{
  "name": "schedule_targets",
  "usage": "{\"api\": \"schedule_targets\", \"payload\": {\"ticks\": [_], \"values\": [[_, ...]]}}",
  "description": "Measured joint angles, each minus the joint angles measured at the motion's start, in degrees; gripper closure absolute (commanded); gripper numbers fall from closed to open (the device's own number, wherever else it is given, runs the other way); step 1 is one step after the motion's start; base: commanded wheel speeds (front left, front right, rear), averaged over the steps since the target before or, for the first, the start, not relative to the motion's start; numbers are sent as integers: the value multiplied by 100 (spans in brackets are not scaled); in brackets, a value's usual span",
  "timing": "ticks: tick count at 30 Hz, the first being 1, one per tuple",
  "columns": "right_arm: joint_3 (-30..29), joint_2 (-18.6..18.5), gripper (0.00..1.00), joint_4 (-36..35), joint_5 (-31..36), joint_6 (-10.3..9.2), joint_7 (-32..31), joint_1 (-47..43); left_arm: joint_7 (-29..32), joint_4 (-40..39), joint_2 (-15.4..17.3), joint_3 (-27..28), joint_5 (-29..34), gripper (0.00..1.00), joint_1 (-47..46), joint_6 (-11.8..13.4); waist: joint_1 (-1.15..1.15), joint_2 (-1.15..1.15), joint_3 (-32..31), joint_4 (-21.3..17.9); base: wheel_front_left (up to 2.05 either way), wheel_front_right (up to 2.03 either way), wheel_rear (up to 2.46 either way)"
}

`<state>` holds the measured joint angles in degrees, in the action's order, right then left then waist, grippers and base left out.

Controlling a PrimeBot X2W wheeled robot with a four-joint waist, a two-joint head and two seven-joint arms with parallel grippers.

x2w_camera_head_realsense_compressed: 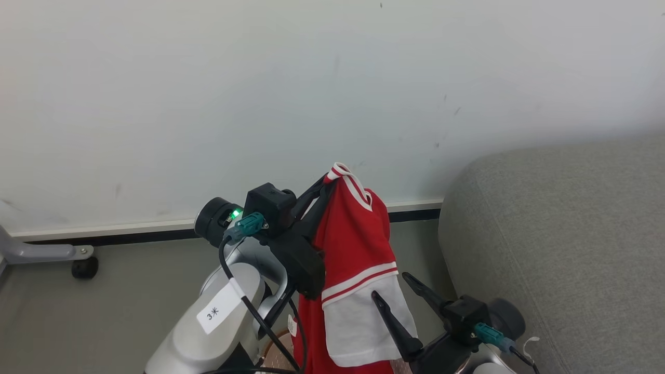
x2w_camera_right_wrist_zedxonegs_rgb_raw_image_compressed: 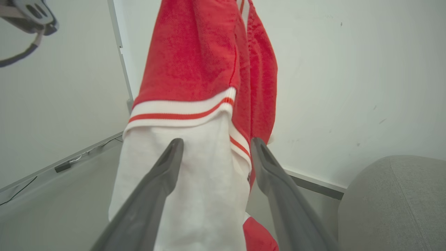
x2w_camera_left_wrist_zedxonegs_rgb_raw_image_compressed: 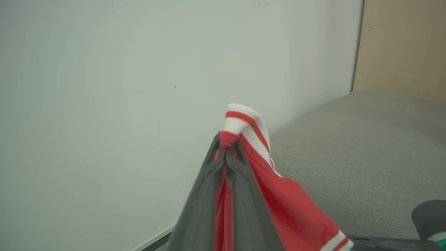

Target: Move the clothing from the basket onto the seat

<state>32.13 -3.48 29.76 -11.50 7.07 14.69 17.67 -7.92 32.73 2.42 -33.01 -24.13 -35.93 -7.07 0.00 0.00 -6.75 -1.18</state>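
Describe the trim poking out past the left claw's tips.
White fabric trim with one red stripe; clearest in the left wrist view.

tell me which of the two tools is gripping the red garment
The left tool: it is shut on the striped trim of the bright red soft sports garment, which hangs from it. The right tool stands open beside the white panel.

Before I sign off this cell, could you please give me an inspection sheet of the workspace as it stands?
Surface: grey seat, nothing seen on its visible part.
Job's things: red-and-white clothing hangs in the air beside the seat.
Clutter: black box and loose cables on the floor by the wall.
Grippers: left gripper shut on the clothing's striped trim; right gripper open at the white panel, contact unclear.
Cables: black cable loops below the left gripper.
Surroundings: pale wall, grey floor, wheeled metal leg.
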Motion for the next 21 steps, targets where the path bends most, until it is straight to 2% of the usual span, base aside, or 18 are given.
{"api": "schedule_targets", "payload": {"ticks": [11, 12, 13, 15, 16, 17, 21], "values": [[541, -2, 0, 771, -244, 1, 0, 636, 76, -226, 0, -215, -121, 100, -58, 9, 0, 0, 79, 237, 0, 0, 0], [621, -5, 7, 806, -297, 1, 0, 717, 76, -261, -4, -248, -143, 100, -59, 13, 0, 0, 88, 256, 0, 0, 0], [722, -5, 40, 837, -337, 1, 0, 794, 77, -293, -7, -271, -155, 100, -59, 26, 0, 0, 96, 274, 0, 0, 0], [928, -3, 65, 897, -432, 1, 0, 941, 77, -343, -9, -285, -176, 100, -59, 54, 0, 0, 114, 299, 0, 0, 0], [1002, 2, 85, 924, -476, 1, 0, 1000, 77, -361, -7, -299, -209, 100, -59, 59, 0, 0, 122, 307, 0, 0, 0], [1060, 2, 100, 942, -530, 1, 0, 1046, 87, -377, -5, -312, -258, 100, -59, 62, 0, 0, 130, 315, 0, 0, 0], [1192, 0, 100, 1005, -716, 2, 0, 1179, 120, -414, -8, -327, -359, 100, -57, 107, 0, 0, 161, 330, 0, 0, 0]]}}
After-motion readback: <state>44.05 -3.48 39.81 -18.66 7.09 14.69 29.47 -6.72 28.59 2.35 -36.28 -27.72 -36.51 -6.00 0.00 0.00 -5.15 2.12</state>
